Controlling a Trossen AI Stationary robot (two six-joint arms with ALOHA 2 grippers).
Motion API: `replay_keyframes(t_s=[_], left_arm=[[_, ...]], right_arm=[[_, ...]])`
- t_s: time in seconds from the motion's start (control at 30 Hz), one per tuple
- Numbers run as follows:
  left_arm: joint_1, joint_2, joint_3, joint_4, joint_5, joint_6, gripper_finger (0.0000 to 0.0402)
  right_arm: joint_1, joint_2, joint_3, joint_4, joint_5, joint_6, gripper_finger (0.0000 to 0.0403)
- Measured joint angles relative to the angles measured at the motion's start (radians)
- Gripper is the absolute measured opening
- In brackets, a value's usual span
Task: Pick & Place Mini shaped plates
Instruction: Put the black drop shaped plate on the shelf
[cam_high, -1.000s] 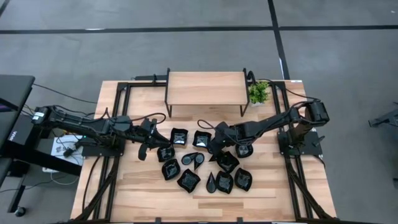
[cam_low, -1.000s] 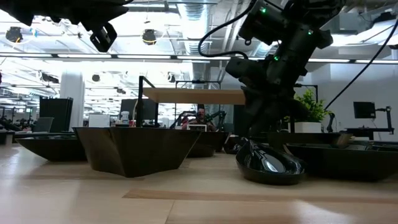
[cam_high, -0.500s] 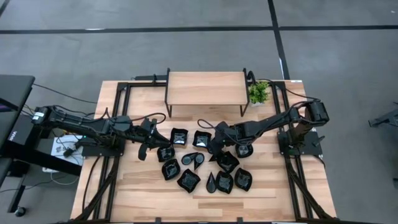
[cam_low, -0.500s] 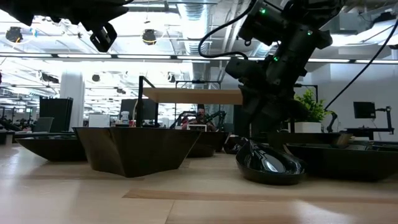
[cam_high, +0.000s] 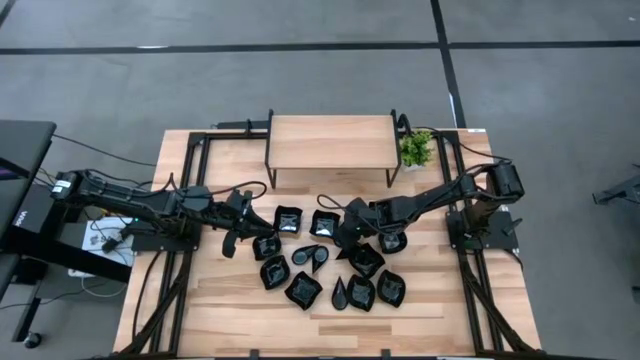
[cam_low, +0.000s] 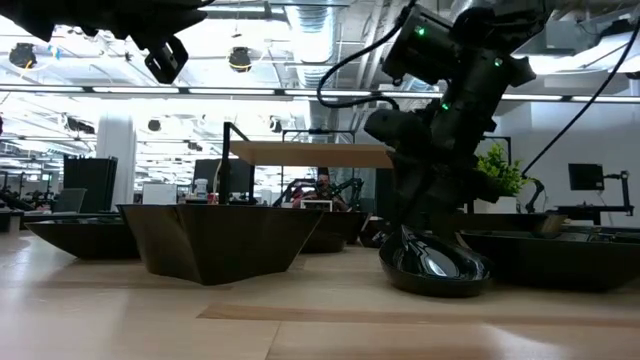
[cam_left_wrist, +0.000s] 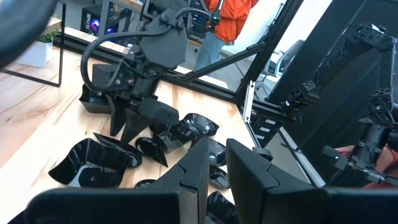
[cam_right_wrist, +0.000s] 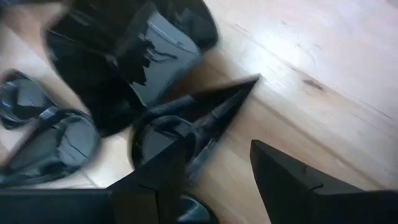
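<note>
About a dozen glossy black mini plates lie in a cluster on the wooden table's middle. My right gripper is open, pointing down over a teardrop plate whose pointed tip faces away from the cluster. In the low view it stands low behind a teardrop plate. My left gripper is shut and empty, held high over the cluster's left side. It also shows in the left wrist view. My right gripper comes at the teardrop plate from above. One finger stands over the plate's bowl, the other over bare wood outside its rim. Whether either finger touches the plate, I cannot tell.
A wooden riser shelf stands at the table's far side, with a small green potted plant at its right. A large square plate lies near the low camera. A person in orange stands beyond the table. Bare wood runs along the near edge.
My right gripper has gone down a little toward the teardrop plate, staying open.
</note>
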Motion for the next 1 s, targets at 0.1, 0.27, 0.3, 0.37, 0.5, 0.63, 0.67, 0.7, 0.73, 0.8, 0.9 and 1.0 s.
replay_keyframes(t_s=[0.1, 0.27, 0.3, 0.37, 0.5, 0.63, 0.67, 0.7, 0.73, 0.8, 0.9, 1.0], left_arm=[[0.000, 0.000, 0.000, 0.003, 0.000, 0.000, 0.0056], [0.000, 0.000, 0.000, 0.007, 0.000, 0.000, 0.0056], [0.000, 0.000, 0.000, 0.007, 0.000, 0.000, 0.0056], [0.000, 0.000, 0.000, 0.008, 0.000, 0.000, 0.0056], [0.000, 0.000, 0.000, 0.008, 0.000, 0.000, 0.0056], [0.000, 0.000, 0.000, 0.008, 0.000, 0.000, 0.0056], [0.000, 0.000, 0.000, 0.008, 0.000, 0.000, 0.0056], [0.000, 0.000, 0.000, 0.008, 0.000, 0.000, 0.0056], [0.000, 0.000, 0.000, 0.008, 0.000, 0.000, 0.0056], [0.000, 0.000, 0.000, 0.008, 0.000, 0.000, 0.0056], [0.000, 0.000, 0.000, 0.008, 0.000, 0.000, 0.0056], [0.000, 0.000, 0.000, 0.008, 0.000, 0.000, 0.0056]], right_arm=[[0.000, -0.002, 0.003, 0.003, 0.000, 0.010, 0.0181], [0.001, 0.012, 0.003, 0.012, -0.001, 0.011, 0.0176], [0.001, 0.013, 0.002, 0.006, -0.001, 0.012, 0.0174], [0.003, 0.011, 0.003, 0.013, 0.000, 0.014, 0.0169], [0.005, 0.011, 0.003, 0.007, 0.000, 0.014, 0.0156], [0.006, 0.011, 0.003, 0.007, 0.000, 0.014, 0.0140], [0.006, 0.011, 0.003, 0.007, 0.000, 0.013, 0.0136], [0.006, 0.011, 0.003, 0.007, 0.000, 0.011, 0.0131], [0.006, 0.011, 0.003, 0.007, 0.000, 0.011, 0.0127], [0.006, 0.011, 0.003, 0.007, 0.000, 0.011, 0.0118], [0.006, 0.011, 0.003, 0.007, 0.000, 0.011, 0.0108], [0.007, 0.011, 0.003, 0.008, -0.001, 0.006, 0.0102]])
